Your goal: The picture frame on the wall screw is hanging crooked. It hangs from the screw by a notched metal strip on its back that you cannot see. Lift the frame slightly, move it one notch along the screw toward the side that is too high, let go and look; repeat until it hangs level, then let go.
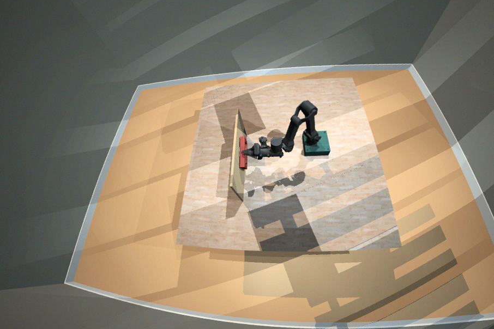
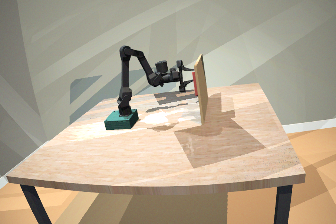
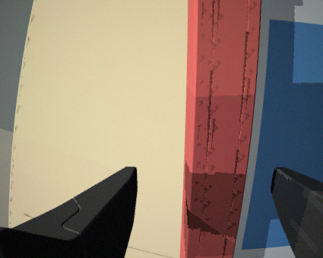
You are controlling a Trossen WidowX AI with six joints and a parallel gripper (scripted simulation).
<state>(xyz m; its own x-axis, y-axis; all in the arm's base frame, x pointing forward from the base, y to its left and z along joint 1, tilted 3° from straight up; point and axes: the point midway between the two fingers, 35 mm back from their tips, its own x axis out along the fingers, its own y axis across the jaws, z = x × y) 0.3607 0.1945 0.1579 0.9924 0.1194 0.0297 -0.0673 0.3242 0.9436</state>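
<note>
Gripper: the gripper (image 1: 243,152) (image 2: 193,75) (image 3: 206,178) is standing part-open, gripping nothing, its two black fingers pointing at the upright board, one above the other in the exterior view.

Finger placement: in the wrist view, one finger is showing against the tan face and the other against the blue picture, with a red rail passing between them; whether either tip is touching is impossible to tell.

Frame: the red picture frame (image 1: 242,144) (image 2: 195,87) (image 3: 225,133) is hanging on the robot-facing side of the board, directly before the fingertips. Its screw is hiding from view, and its level is not reading clearly from these angles.

Picture: a blue picture (image 3: 301,125) is showing inside a pale grey border (image 3: 256,133), partly leaving the wrist view.

Board: the tan board (image 1: 238,181) (image 2: 201,88) (image 3: 103,95) is standing upright behind the frame.

Arm: the black arm (image 1: 291,129) (image 2: 125,72) is bending high at the elbow, then dropping to a wrist that is reaching roughly horizontally toward the frame.

Mount: a green block (image 1: 323,146) (image 2: 116,124) is supporting the arm, well apart from the board.

Bench: the wood-patterned bench (image 1: 339,181) (image 2: 122,156) is carrying block and board, with angular shadows crossing its top.

Room: an orange-tan floor (image 1: 119,213) (image 2: 317,156) is stretching around the bench, and grey walls (image 1: 159,18) (image 2: 81,26) are rising beyond.
</note>
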